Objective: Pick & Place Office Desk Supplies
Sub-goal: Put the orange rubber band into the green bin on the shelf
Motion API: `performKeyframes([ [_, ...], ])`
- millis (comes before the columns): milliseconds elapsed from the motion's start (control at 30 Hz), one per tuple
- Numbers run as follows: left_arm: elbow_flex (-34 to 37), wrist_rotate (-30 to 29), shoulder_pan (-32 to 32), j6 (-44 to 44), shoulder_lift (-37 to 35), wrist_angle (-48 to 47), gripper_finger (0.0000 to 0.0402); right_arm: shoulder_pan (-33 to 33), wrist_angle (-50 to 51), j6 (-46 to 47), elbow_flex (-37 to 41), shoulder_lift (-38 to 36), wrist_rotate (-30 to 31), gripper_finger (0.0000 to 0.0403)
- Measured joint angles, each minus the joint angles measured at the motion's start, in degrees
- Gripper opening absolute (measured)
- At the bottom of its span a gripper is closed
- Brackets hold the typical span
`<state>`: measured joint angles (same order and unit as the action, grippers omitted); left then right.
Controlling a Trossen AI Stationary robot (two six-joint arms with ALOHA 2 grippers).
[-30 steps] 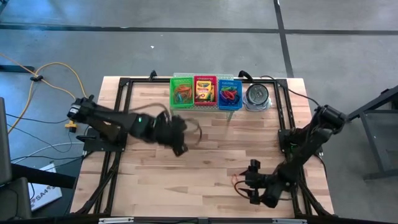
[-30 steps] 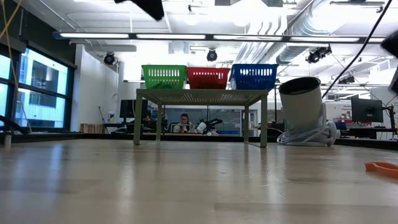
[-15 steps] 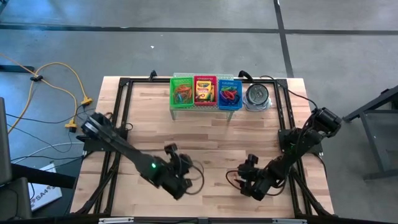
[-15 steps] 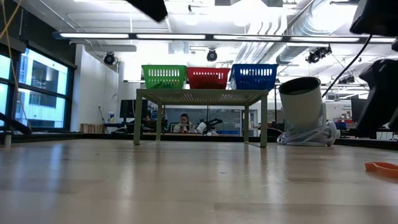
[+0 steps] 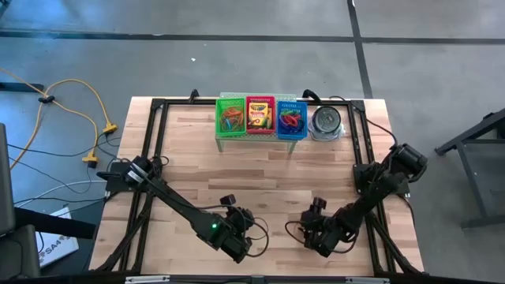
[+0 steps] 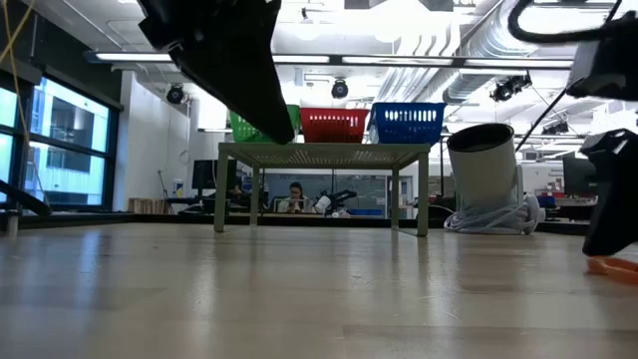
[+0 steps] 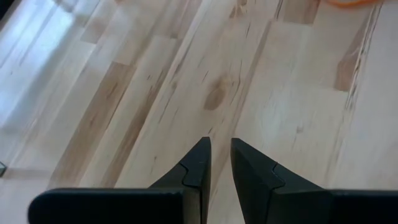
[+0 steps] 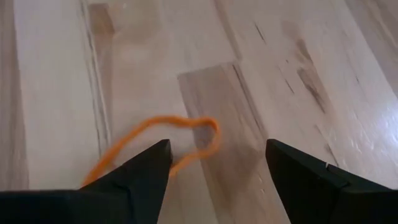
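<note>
An orange rubber band point(image 8: 214, 127) lies flat on the wooden table near its front edge, right of the middle; it also shows in the low view point(image 6: 610, 266). My right gripper point(image 8: 217, 144) hovers open just above it, fingers slanting down, one fingertip over the loop's near part. My left gripper point(image 7: 221, 149) is nearly shut and holds nothing, low over bare wood at the near edge point(image 5: 245, 248). At the far edge, a crayon box point(image 5: 259, 116) lies in the red basket. Rubber bands lie in the green basket point(image 5: 231, 118) and the blue basket point(image 5: 291, 118).
The three baskets stand side by side on a small rack point(image 6: 319, 152) at the far middle of the table. A round metal tin point(image 5: 326, 120) sits to their right. A black frame point(image 5: 158, 150) runs around the tabletop. Bare wood lies between the rack and both grippers.
My left gripper has swung from just in front of the baskets toward the table's near edge and come down low over the wood. My right gripper has sunk a little and shifted slightly left, over the orange rubber band. The band has not moved.
</note>
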<state>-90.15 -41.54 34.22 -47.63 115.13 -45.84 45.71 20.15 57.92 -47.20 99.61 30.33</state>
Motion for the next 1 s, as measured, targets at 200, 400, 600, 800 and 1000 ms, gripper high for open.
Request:
performKeyframes([
  [200, 0.00, -0.58, 0.00, 0.06, 0.00, 0.72, 0.0056, -0.11, -3.36, -2.33, -0.26, 4.40, 2.19, 0.0252],
  [400, 0.00, -0.37, 0.07, 0.07, -0.01, 1.08, 0.0056, -1.53, -3.46, 0.39, -0.24, 4.46, -0.71, 0.0225],
  [600, 0.00, -0.35, 0.13, 0.08, -0.02, 1.45, 0.0056, -2.64, -3.49, 0.12, -0.37, 4.36, -4.13, 0.0112],
  [800, 0.00, -0.35, 0.13, 0.09, -0.02, 2.65, 0.0056, -2.67, -3.51, -2.66, -0.17, 3.89, -4.13, 0.0008],
  [1000, 0.00, -2.72, 0.13, 0.19, -0.02, 4.11, 0.0056, -2.29, -7.21, -7.17, 0.46, -0.20, -4.78, 0.0001],
])
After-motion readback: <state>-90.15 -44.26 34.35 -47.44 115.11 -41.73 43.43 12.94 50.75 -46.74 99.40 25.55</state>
